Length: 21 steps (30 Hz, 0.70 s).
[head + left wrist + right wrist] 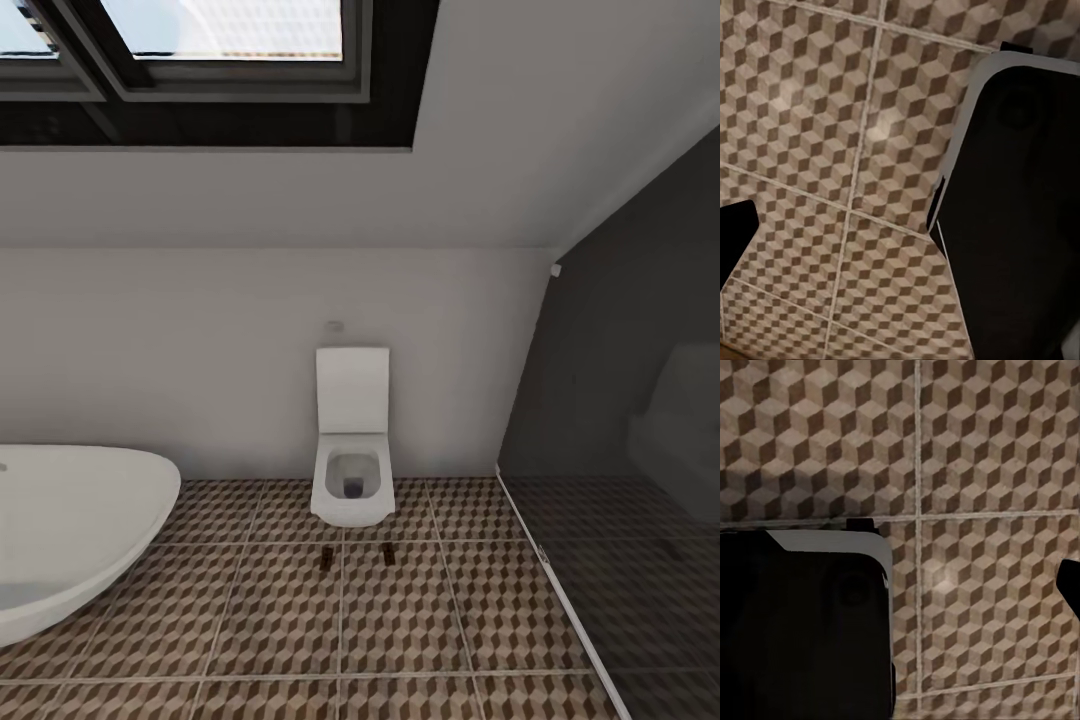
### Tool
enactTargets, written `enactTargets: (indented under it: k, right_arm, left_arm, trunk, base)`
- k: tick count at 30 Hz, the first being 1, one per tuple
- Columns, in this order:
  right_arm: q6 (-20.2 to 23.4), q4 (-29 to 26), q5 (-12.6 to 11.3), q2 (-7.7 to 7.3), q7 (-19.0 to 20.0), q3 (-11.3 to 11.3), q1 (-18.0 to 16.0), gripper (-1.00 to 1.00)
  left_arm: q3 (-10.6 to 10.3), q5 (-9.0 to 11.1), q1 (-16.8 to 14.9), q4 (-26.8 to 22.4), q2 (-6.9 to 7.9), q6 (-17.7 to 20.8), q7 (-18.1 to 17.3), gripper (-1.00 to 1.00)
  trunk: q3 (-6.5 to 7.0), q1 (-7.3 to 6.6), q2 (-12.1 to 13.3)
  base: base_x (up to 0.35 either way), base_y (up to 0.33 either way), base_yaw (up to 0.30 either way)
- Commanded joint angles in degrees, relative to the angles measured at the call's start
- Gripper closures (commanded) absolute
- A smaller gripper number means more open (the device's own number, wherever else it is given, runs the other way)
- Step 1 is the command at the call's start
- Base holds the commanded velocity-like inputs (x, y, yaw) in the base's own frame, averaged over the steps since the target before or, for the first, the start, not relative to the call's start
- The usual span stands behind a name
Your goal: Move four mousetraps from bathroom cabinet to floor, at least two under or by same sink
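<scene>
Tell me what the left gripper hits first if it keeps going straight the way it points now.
Most likely the bathroom floor: the left wrist view looks along the fingers at patterned tiles with nothing lying between. How far away the tiles are is unclear.

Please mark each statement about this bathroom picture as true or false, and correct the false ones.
1. Two small brown objects lie on the tiled floor in front of the toilet. True: one and the other lie on the bathroom floor before the toilet; they are too small to identify surely.
2. The toilet lid is closed. False: it stands up against the wall.
3. The bathtub is at the right of the head view. False: the bathtub is at the left.
4. A dark glass wall stands at the right. True: the glass wall.
5. The floor is plain white. False: it has a brown cube pattern.
</scene>
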Motion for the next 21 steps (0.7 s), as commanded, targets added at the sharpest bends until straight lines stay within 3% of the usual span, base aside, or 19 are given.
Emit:
enactTargets:
  k: [1, 9, 21]
  right_arm:
    - [0.6, 0.1, -0.7, 0.02, -0.2, 0.5, 0.0, -1.00]
    - [4.6, 0.1, -1.3, -0.26, -0.2, 0.5, -0.1, -1.00]
    - [5.2, 0.0, -1.3, -0.02, -0.2, 0.6, -0.1, -1.00]
  left_arm:
    - [-0.4, 0.5, -0.1, 0.2, 0.07, -0.1, -0.1, -1.00]
    - [0.1, 0.5, -0.1, 0.3, 0.76, 0.9, -0.4, -1.00]
    - [0.1, 0.4, -0.1, 0.2, 0.92, 1.0, -0.5, -1.00]
  trunk:
    - [-0.12, 0.03, -0.1]
    - [-0.12, 0.03, -0.1]
    - [-0.12, 0.03, -0.1]
  base:
    - [0.000, 0.000, 0.000]
    - [0.000, 0.000, 0.000]
    - [0.000, 0.000, 0.000]
